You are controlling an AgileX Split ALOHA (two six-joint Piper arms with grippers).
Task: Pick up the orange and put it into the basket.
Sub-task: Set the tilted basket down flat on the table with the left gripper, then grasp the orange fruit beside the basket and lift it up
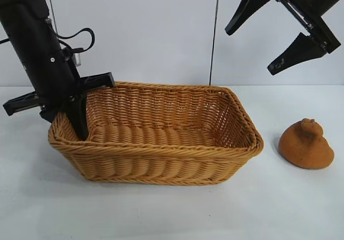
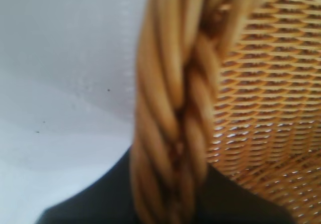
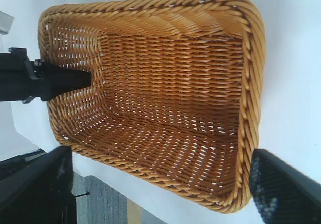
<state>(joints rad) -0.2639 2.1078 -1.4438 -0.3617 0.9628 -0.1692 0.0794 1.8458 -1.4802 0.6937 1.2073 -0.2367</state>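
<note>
A white tabletop (image 1: 161,213) runs back to a pale panelled wall (image 1: 150,30). On it stands the wicker basket (image 1: 161,162), and the orange (image 1: 306,144) sits on the table well apart from the basket's right end. The left gripper (image 1: 79,122) points steeply down at the basket's left end, its fingers clamped on the braided rim (image 2: 170,133). The right gripper (image 1: 269,33) hangs high above the basket's right side, tilted down, fingers spread wide and holding nothing.
</note>
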